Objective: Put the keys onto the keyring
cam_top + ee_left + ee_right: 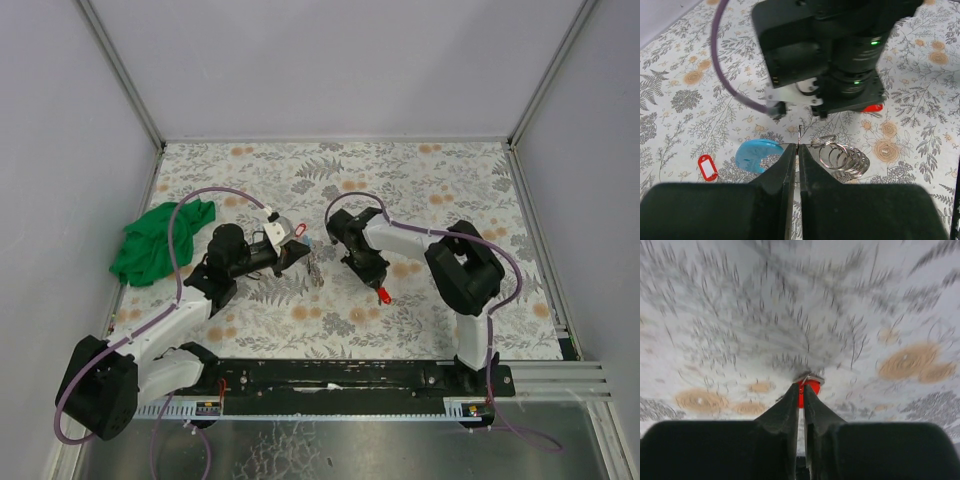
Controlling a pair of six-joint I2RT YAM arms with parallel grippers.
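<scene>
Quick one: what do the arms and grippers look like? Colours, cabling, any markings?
The left arm and right arm both have white links with bulky black joint housings. A purple cable loops along each arm. The left gripper and right gripper are black, each with two tapered wedge fingers. Green lights glow on the right wrist. No readable markings.

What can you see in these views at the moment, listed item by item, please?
keyring: one, light-blue arc plus thin grey wire, at the left fingertips
red key tags: two, red; one on the table beside the blue arc, one at the right fingertips
metal rings: one cluster, silver, on the table right of the keyring
cloth: one, green, bunched at the table's left edge
table: one, floral cover
cables: purple, along both arms
left gripper: black, shut, seemingly on the keyring's wire
right gripper: black, fingers close together, grip unclear
</scene>
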